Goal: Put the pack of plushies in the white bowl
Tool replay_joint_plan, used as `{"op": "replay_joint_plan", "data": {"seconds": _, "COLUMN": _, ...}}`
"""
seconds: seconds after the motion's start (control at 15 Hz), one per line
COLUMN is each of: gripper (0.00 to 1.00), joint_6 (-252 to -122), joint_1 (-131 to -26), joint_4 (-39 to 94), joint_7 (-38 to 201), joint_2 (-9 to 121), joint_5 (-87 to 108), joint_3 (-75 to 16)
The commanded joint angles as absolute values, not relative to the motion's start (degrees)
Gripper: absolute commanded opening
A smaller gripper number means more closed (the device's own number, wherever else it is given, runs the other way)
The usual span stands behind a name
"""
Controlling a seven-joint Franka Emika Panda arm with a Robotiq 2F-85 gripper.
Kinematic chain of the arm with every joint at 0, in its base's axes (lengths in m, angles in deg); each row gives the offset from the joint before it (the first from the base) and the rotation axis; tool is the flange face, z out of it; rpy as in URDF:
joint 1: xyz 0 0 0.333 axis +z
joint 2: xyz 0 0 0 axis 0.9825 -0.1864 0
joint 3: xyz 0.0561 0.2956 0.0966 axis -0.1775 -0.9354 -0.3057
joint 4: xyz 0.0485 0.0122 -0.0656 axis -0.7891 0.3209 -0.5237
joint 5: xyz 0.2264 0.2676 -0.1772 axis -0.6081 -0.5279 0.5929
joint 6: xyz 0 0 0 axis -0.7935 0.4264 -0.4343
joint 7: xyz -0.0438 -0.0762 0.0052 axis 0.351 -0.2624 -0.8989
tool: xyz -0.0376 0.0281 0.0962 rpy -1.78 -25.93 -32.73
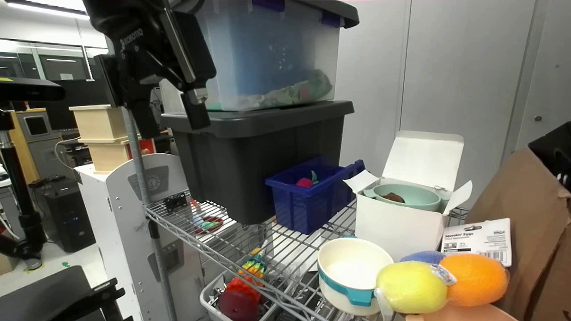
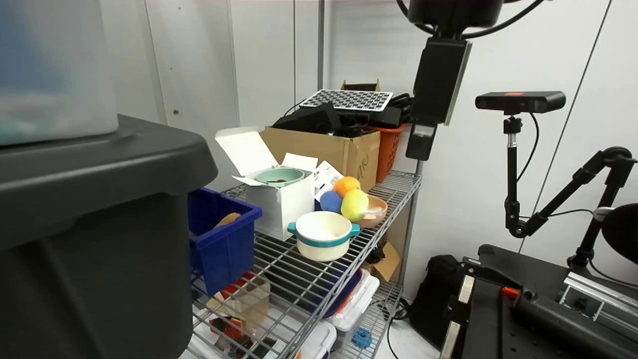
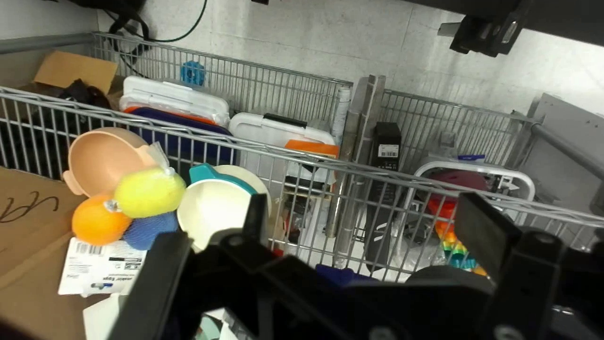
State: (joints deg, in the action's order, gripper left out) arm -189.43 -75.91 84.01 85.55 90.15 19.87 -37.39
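The pack of plushies shows in both exterior views as a yellow (image 1: 412,287), an orange (image 1: 475,278) and a blue ball bundled together (image 2: 354,204). It lies against the pinkish-tan bowl; in the wrist view the pack (image 3: 150,192) is at left. The white bowl (image 1: 332,292) has a teal band and handles. It stands upright on the wire shelf beside the pack, also seen in an exterior view (image 2: 321,253) and the wrist view (image 3: 212,212). Its inside looks empty. My gripper (image 1: 174,125) is open and empty, high above the shelf and away from both; it also shows elsewhere (image 2: 421,142) (image 3: 363,203).
A white open box (image 1: 395,223) holding a pale green bowl (image 1: 424,198) stands behind the white bowl. A blue bin (image 1: 299,200) and a black tote (image 2: 99,279) are farther along the wire shelf (image 2: 284,279). The pinkish-tan bowl (image 3: 101,158) and a cardboard box (image 2: 361,159) are at the pack's end.
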Motion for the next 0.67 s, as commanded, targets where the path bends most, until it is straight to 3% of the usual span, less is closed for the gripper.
{"op": "replay_joint_plan", "data": {"seconds": 0.0, "gripper": 1.0, "joint_6": -188.68, "joint_1": -78.49, "joint_4": 83.51, "joint_7": 84.65, "joint_2": 91.64, "joint_5": 20.86, "joint_3": -36.69}}
{"op": "replay_joint_plan", "data": {"seconds": 0.6, "gripper": 1.0, "joint_6": -189.3, "joint_1": -78.65, "joint_4": 83.54, "joint_7": 86.06, "joint_2": 90.77, "joint_5": 19.53, "joint_3": -35.6}}
